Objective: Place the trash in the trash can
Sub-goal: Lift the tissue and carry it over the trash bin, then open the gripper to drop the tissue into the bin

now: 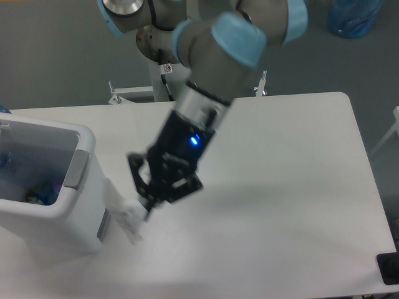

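Note:
The trash can (84,187), a large white bin with a grey panel, stands at the table's left edge. My gripper (147,210) points down and to the left, just right of the bin's near corner. It looks shut on the crumpled clear-white wrapper (128,218), which hangs from the fingertips beside the bin's wall and reaches down towards the table. Inside the bin some blurred dark and bluish things (38,196) lie at the bottom. I cannot make out the bottle with the pink label.
The white table (280,187) runs right to a rounded edge. A blue water jug (354,15) stands on the floor at the back right. A black object (388,269) sits by the table's front right corner. The arm's base mount (134,93) is behind the table.

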